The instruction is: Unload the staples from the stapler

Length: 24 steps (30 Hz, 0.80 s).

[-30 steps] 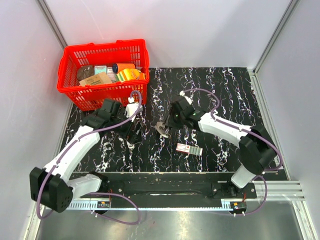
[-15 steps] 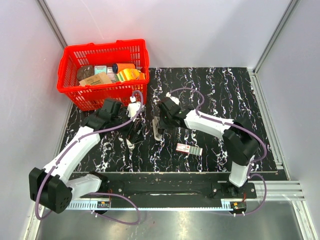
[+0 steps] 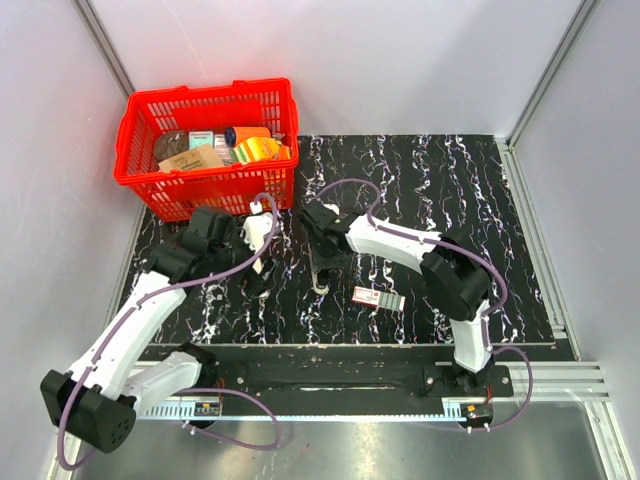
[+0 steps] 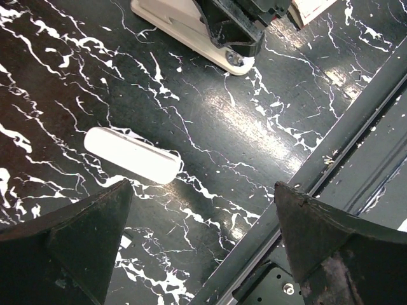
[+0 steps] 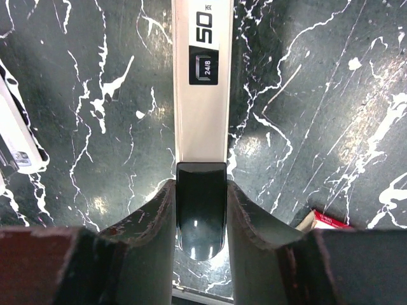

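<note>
My right gripper is shut on the dark glossy end of the stapler, whose pale arm with a "50" label runs away from the fingers over the black marbled table. From above, the right gripper holds the stapler near the table's middle left. In the left wrist view, the stapler shows at the top edge under dark fingers. My left gripper is open above bare table, just left of the stapler, with nothing between its fingers; it also shows in the top view.
A short white bar lies on the table ahead of the left fingers. A small red-and-white box lies to the right of the stapler. A red basket full of items stands at the back left. The black front rail runs close by.
My right gripper has moved leftward, closer to the left arm. The left arm has pulled back a little to the left, its gripper still open.
</note>
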### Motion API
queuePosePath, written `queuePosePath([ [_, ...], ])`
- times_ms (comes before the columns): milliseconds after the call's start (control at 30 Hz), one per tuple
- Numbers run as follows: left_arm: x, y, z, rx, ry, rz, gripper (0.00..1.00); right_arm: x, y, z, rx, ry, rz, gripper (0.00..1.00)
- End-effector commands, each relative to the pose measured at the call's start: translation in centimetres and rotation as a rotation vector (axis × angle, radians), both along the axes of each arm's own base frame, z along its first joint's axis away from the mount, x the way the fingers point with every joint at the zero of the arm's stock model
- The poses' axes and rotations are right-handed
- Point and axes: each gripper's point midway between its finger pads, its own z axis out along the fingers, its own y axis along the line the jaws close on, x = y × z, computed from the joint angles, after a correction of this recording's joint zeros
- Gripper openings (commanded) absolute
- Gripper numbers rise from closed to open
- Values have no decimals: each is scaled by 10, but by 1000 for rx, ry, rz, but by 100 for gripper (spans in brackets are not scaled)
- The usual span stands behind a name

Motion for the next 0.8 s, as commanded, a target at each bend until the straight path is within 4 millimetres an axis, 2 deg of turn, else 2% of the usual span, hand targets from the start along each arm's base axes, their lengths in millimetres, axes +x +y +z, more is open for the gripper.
queuePosePath([
  [0, 1, 8, 7, 23, -68, 4, 99, -8, -5, 3, -72, 20, 46, 29],
  [100, 1, 10, 9, 27, -83, 8, 99, -11, -7, 0, -101, 39, 53, 38],
  [333, -2, 8, 12, 9, -94, 2, 99, -16, -3, 0, -131, 50, 78, 48],
  [533, -4, 8, 11, 8, -95, -6, 99, -17, 5, 1, -138, 51, 93, 50],
  [600, -5, 10, 13, 11, -103, -8, 99, -17, 6, 0, -142, 50, 92, 47],
  [767, -5, 11, 13, 16, -113, -5, 99, -15, 6, 2, -157, 42, 91, 29],
])
